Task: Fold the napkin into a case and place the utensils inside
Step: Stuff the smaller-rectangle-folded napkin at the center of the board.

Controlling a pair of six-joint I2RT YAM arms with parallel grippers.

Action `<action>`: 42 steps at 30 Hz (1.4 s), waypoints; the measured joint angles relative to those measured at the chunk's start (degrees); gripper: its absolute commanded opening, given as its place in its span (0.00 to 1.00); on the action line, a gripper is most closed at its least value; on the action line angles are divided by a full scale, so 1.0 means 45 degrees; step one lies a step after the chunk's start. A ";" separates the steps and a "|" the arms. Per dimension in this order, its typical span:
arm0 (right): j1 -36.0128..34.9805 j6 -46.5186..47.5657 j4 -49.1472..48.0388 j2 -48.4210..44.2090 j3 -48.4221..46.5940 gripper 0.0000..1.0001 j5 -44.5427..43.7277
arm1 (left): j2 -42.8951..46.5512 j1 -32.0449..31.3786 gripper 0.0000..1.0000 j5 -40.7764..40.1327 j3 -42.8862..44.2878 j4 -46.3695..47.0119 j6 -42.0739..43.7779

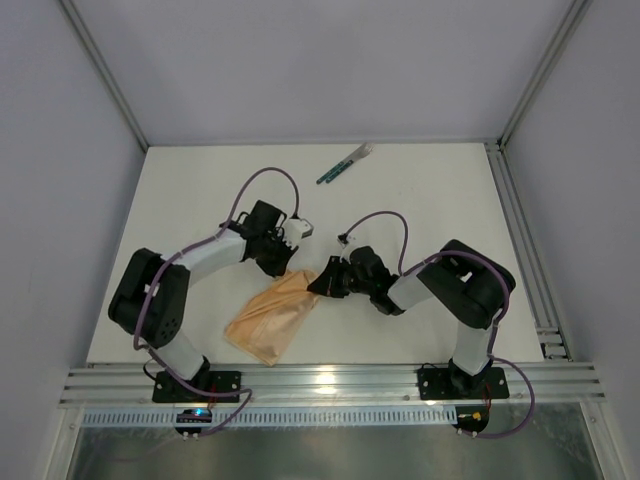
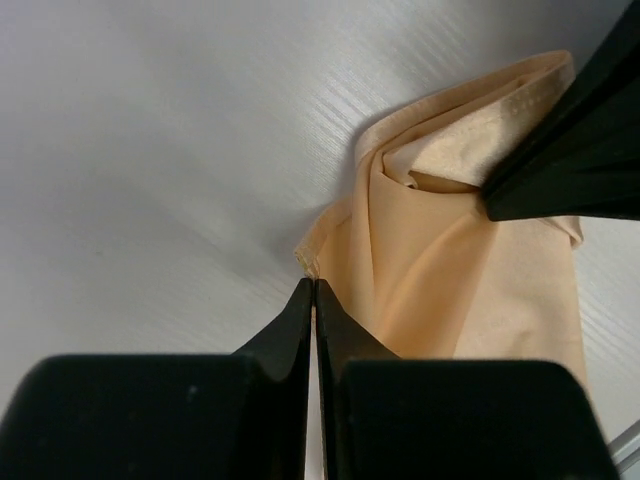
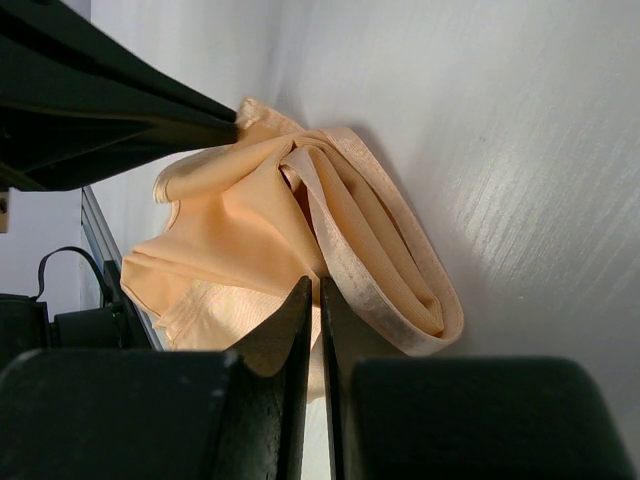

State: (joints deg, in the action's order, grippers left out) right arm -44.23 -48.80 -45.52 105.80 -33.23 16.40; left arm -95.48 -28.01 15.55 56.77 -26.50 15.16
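Note:
The peach-tan napkin [image 1: 270,320] lies bunched and creased on the white table between the two arms, not folded into a case. My left gripper [image 1: 291,264] is shut on a corner of its far edge, and the jaws meet on the cloth corner in the left wrist view [image 2: 315,283]. My right gripper [image 1: 319,283] is shut on a fold of the same far edge [image 3: 320,285]. The two grippers are close together, tips facing. The napkin shows in the left wrist view [image 2: 450,270] and the right wrist view [image 3: 230,230]. The utensils [image 1: 345,165], green-handled, lie together at the far middle of the table.
An aluminium rail [image 1: 330,385] runs along the near table edge by the arm bases. Another rail [image 1: 522,240] runs along the right edge. White enclosure walls stand at the back and both sides.

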 measured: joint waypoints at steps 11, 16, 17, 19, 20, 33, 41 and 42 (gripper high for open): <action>0.0019 0.0000 0.0005 0.0000 0.0000 0.11 0.0010 | 0.1127 0.0000 0.00 0.1336 -0.0199 -0.0010 0.0214; 0.0024 0.0000 -0.0039 0.0024 0.0000 0.11 0.0024 | 0.0073 0.0000 0.00 0.1821 -0.0408 -0.0107 0.0403; 0.0024 0.0000 -0.0039 0.0029 0.0000 0.11 0.0029 | 0.0078 0.0000 0.00 0.1938 -0.0486 -0.0170 0.0427; 0.0024 0.0000 -0.0083 0.0068 -0.0005 0.11 0.0039 | 0.0267 -0.0024 0.00 0.2147 -0.0563 -0.0199 0.0505; 0.0024 -0.0005 -0.0087 0.0078 -0.0019 0.11 0.0058 | 0.0442 -0.0039 0.00 0.2225 -0.0612 -0.0219 0.0554; 0.0063 -0.0005 0.0029 0.0165 -0.0214 0.10 0.0063 | 0.1724 -0.1559 0.00 0.1948 -0.1132 -0.0165 0.1214; 0.0073 0.0015 0.0204 0.0083 -0.0233 0.11 0.0068 | 0.0257 -0.2458 0.00 0.1161 -0.0792 -0.0248 0.1321; 0.0078 0.0049 0.0291 0.0019 -0.0233 0.11 0.0058 | 0.0107 -0.2453 0.00 0.1132 -0.0617 -0.0364 0.1248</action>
State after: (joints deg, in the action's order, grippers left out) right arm -43.88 -48.58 -44.21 105.89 -34.28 16.67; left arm -95.00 -39.05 20.64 54.00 -28.14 20.78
